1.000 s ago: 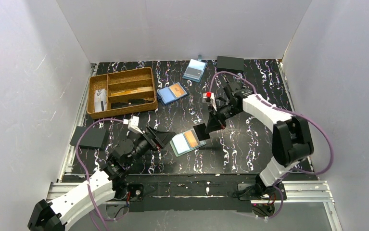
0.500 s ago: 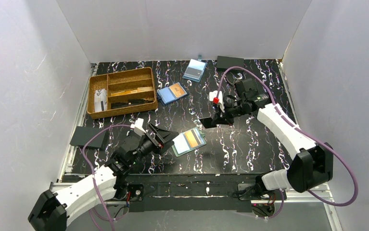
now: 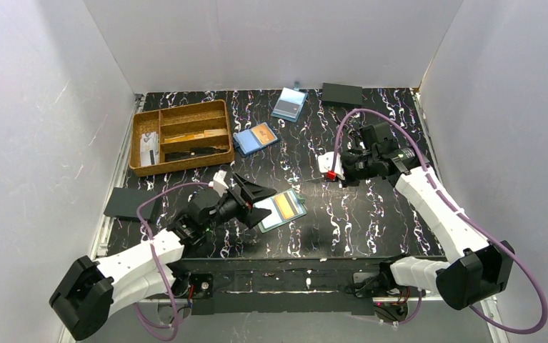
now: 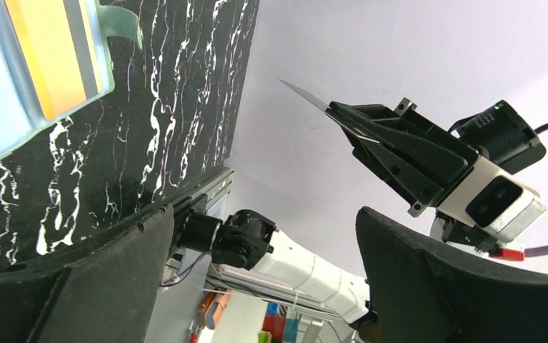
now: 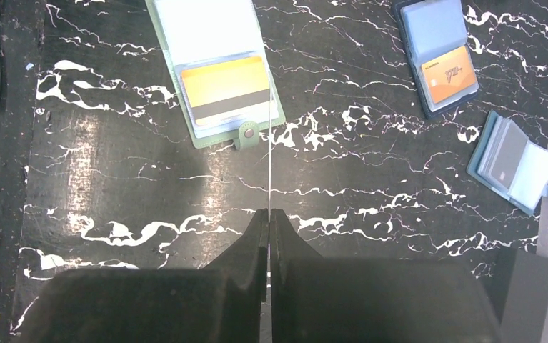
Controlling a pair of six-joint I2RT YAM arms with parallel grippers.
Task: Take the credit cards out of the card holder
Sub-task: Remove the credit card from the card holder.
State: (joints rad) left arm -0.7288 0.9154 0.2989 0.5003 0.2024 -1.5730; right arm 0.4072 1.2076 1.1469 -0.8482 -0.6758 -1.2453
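The teal-green card holder lies open on the black marbled table, with an orange card with a dark stripe in its clear pocket. My left gripper is open and empty, its fingers either side of the holder's left end; the holder's corner shows in the left wrist view. My right gripper is shut on a thin card seen edge-on. It hangs above the table to the right of and beyond the holder. The left wrist view shows it in the air.
A wooden divided tray sits at the back left. A bright blue holder with an orange card and a pale-blue holder lie behind. Flat black boxes sit at the back and the left edge.
My right gripper has drawn away from the holder to the right and up, keeping the card. My left gripper has moved right, up to the holder's left end.
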